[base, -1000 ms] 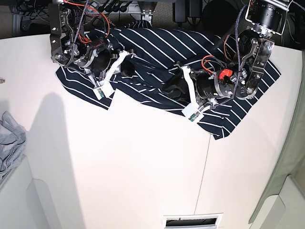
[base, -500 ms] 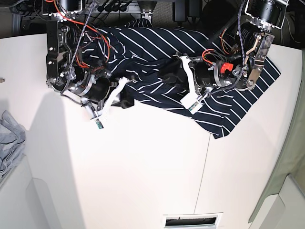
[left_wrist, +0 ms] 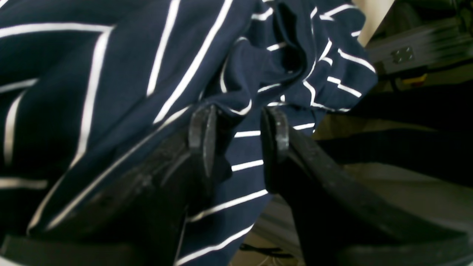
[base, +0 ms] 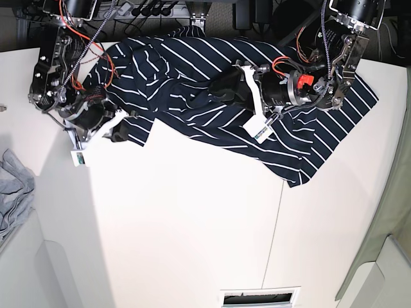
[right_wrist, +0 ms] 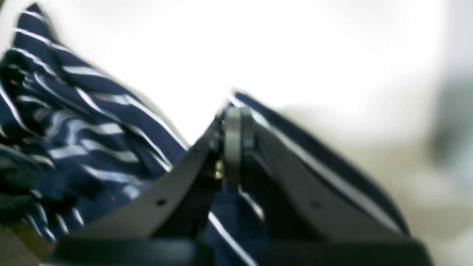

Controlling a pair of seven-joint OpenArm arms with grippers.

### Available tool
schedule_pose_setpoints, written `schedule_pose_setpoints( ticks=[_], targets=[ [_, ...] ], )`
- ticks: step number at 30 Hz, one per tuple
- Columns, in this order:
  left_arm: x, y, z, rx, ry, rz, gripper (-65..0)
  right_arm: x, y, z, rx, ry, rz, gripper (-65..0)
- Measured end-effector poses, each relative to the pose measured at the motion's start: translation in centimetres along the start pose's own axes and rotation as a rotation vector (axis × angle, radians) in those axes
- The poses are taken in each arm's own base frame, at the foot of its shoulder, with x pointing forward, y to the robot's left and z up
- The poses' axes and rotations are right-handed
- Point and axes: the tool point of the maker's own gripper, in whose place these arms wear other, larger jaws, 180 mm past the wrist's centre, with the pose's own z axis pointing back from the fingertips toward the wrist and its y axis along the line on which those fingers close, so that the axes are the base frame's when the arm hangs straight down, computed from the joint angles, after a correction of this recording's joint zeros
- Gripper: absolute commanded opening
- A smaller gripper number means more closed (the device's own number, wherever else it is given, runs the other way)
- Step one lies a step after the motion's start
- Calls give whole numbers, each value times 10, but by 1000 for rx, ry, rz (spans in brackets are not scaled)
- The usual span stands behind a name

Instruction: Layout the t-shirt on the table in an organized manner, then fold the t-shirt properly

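Right gripper (base: pixel 114 131) shut and empty above t-shirt (base: pixel 212 109) corner, cloth stretching away toward left gripper (left_wrist: pixel 238 138), jaws spread around a bunched fold mid-shirt.

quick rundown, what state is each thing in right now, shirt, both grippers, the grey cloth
t-shirt: bunched and wrinkled at the far end of the table, not spread flat, not folded
right gripper: shut and empty above the t-shirt near its edge
left gripper: jaws apart, striped cloth showing between them; whether it grips cannot be told
grey cloth: crumpled in a heap at the table's side, untouched
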Motion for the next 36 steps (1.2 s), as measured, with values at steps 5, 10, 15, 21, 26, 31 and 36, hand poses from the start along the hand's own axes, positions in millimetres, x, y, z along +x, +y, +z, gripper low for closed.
schedule_pose_setpoints(
  ticks=[5, 10, 15, 21, 26, 31, 36],
  targets=[
    [14, -5, -7, -8, -52, -7, -442, -40, -22, 14, -49, 52, -88, -650],
    [39, -6, -19, 15, -71, -78, -442, -47, -28, 20, -56, 44, -130, -650],
    [66, -2, -18, 30, -102, -128, -442, -51, -28, 21, -56, 50, -133, -650],
    [70, 9, -12, 64, -49, -168, -397, -48, -27, 20, -54, 31, -135, -650],
    [62, 22, -1, 96, -16, -178, -304, -47, -27, 20, -54, 29, -135, -650],
    [68, 30, 20, 140, -8, -247, -304, -46, -27, 20, -55, 21, -135, -650],
    [97, 11, 45, 161, -53, -403, -304, -46, -27, 20, -55, 21, -135, -650]
  ],
)
